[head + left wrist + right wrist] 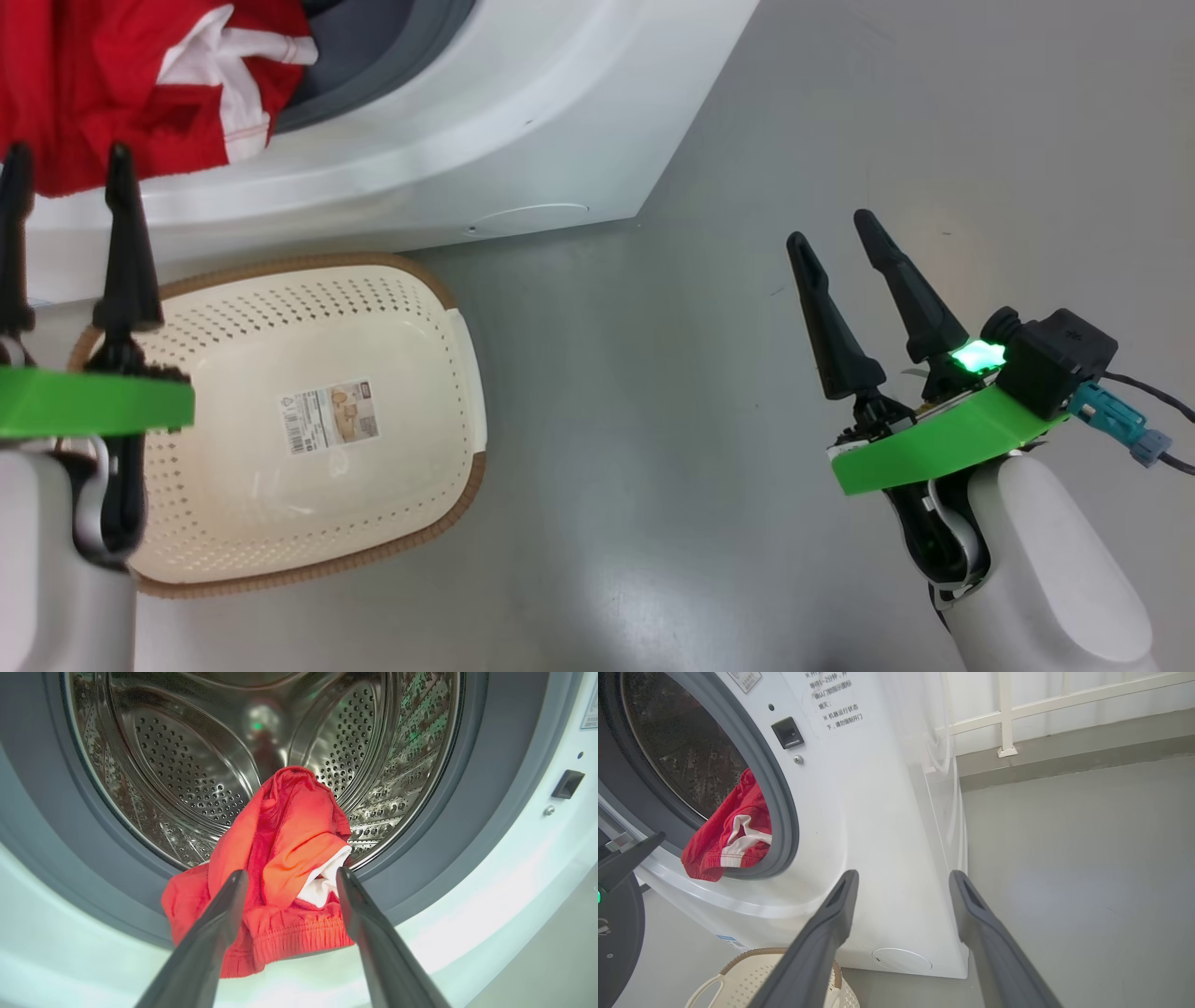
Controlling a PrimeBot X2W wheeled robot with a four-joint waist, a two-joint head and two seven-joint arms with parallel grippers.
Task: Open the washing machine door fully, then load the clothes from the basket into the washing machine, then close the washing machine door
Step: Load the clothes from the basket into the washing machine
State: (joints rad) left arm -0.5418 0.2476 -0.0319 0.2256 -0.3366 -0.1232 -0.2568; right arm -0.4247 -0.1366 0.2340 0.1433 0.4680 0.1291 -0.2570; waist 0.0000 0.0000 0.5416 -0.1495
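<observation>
Left pincer [292, 871] spread, empty; clothes [285, 812] half inside washing machine [490, 882].

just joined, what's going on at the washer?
The robot is loading laundry. The clothes lie draped over the grey gasket of the washing machine, partly in the drum, partly hanging out. The left gripper is open before them, gripping nothing. The right gripper hangs open over the floor. The basket is empty.

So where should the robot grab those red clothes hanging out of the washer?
Probably grab the red clothes by the gathered hem drooping over the grey rim, coming straight from the front. It bunches outside the drum, facing the open left end effector.
</observation>
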